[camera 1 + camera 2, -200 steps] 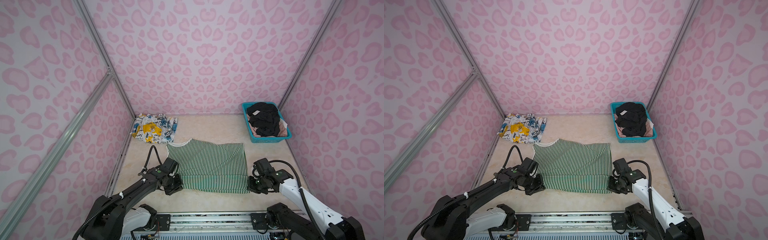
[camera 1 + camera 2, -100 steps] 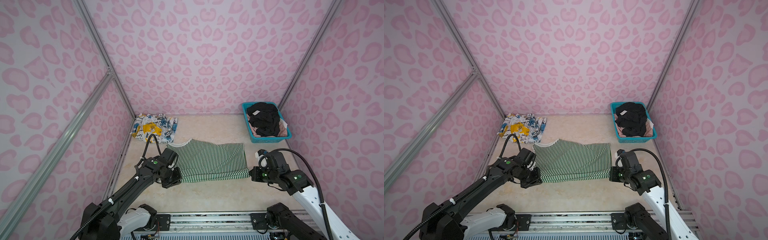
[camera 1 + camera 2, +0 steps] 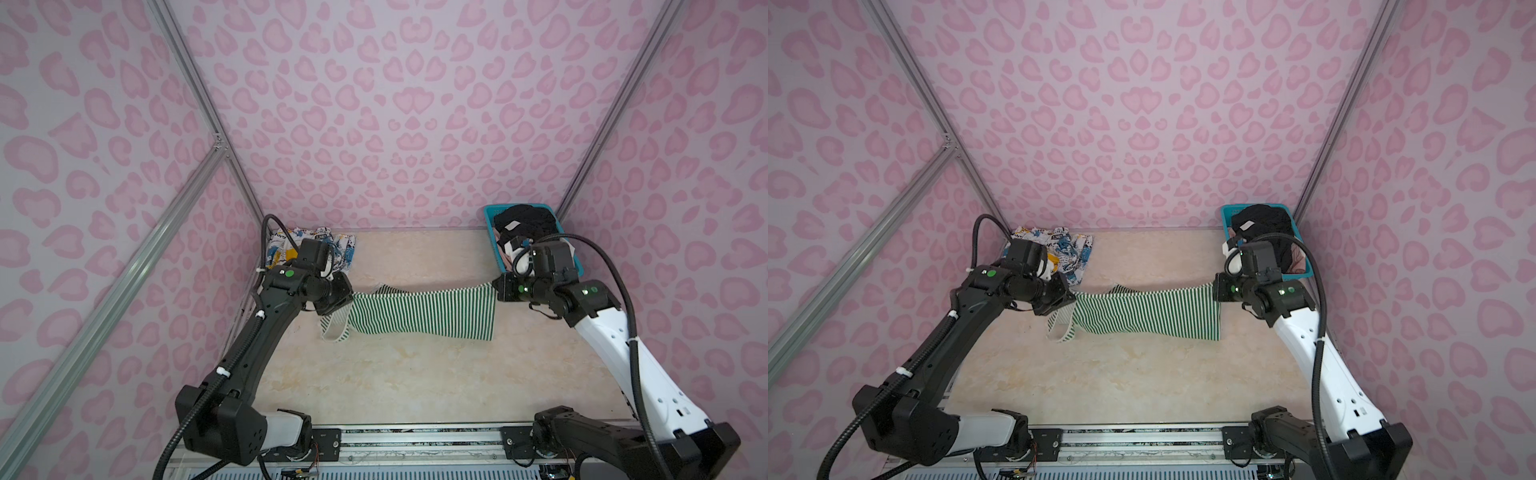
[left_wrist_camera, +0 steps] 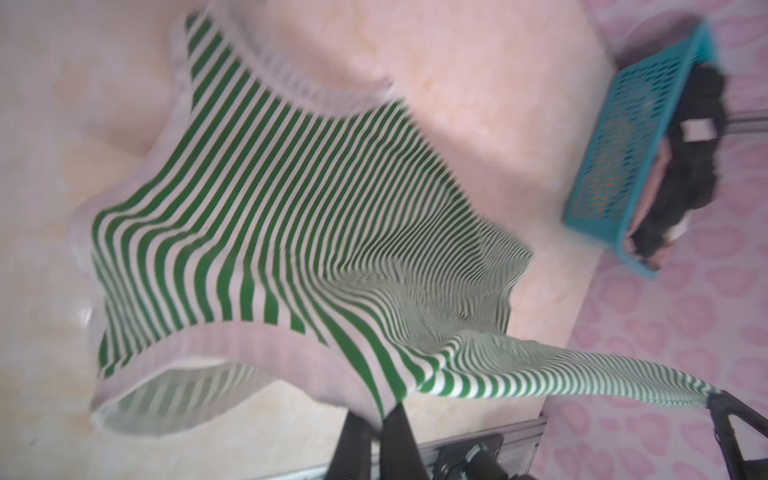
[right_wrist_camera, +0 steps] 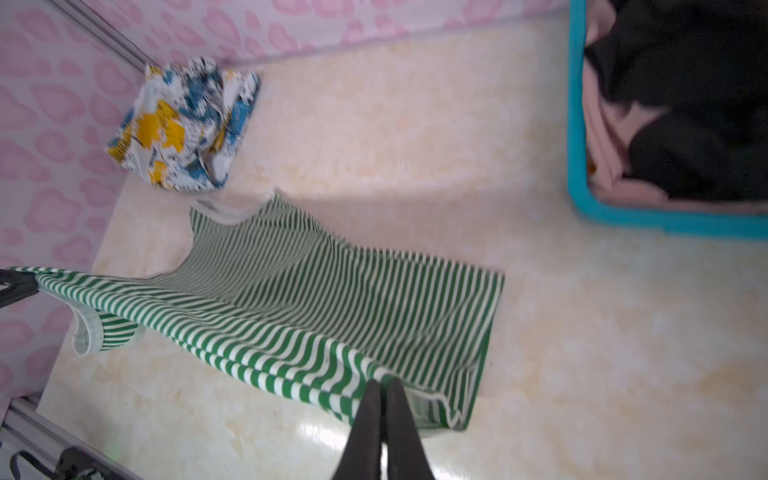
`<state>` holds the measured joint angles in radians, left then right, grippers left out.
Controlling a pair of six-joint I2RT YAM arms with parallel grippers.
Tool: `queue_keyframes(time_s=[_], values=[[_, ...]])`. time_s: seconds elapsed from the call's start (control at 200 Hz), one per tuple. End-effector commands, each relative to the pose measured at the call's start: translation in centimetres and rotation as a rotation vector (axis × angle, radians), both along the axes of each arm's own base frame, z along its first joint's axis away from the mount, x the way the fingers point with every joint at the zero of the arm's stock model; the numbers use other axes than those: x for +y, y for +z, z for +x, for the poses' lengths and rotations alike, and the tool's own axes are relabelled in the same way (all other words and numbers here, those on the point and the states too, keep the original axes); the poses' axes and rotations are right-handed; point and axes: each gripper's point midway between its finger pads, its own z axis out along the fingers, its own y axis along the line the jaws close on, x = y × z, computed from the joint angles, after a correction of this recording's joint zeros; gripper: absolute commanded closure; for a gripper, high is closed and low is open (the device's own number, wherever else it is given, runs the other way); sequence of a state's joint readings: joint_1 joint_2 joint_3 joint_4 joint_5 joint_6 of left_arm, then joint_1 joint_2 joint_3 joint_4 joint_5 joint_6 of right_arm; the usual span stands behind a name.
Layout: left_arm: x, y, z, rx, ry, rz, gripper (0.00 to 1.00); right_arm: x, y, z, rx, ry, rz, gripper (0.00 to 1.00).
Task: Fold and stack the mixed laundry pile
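As its long axis is being spanned crosswise, the green-and-white striped top (image 3: 419, 313) is being pinched at opposite ends by the closed left gripper (image 4: 380, 415) and right gripper (image 5: 382, 384).

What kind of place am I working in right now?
Probably a purpose-built robot test booth, not a home: pink-patterned wall panels on an aluminium frame, a mounting rail at the front edge of the marbled tabletop, and a teal mesh basket of laundry.
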<state>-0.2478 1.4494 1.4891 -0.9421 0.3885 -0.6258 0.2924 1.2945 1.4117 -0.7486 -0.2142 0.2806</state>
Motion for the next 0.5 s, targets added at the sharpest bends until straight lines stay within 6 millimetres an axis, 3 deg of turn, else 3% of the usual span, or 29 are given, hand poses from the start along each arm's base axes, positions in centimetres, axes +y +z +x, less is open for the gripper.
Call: queue_keyframes(time_s=[0.0,0.065,0.14,0.195,0.25,0.365,0.43,0.495], values=[[-1.1,6.0,5.4,-0.192,-0.068,-0.018,0.98,2.6,7.1,4.2,-0.197,0.138,0.005,1.0],[-1.0,9.9,7.4,-0.265,-0.076,0.0,0.98,3.1,11.7,5.5,-0.3,0.164,0.0,1.0],[-0.9,13.5,7.9,-0.335,-0.088,0.016,0.98,3.1,16.5,5.6,-0.423,0.178,0.004,1.0],[-0.6,15.5,7.7,-0.382,-0.09,0.024,0.98,3.1,18.9,5.0,-0.492,0.193,0.002,1.0],[-0.2,16.5,7.2,-0.408,-0.084,0.031,0.98,2.9,20.0,4.4,-0.534,0.198,-0.007,1.0],[0.3,15.5,5.8,-0.393,-0.094,0.047,0.98,2.7,18.4,3.6,-0.525,0.22,-0.033,1.0],[0.4,13.9,4.7,-0.373,-0.109,0.049,0.98,2.5,15.8,3.2,-0.48,0.22,-0.038,1.0],[0.4,11.0,3.1,-0.312,-0.136,0.05,0.98,2.2,12.2,2.2,-0.409,0.21,-0.036,1.0]])
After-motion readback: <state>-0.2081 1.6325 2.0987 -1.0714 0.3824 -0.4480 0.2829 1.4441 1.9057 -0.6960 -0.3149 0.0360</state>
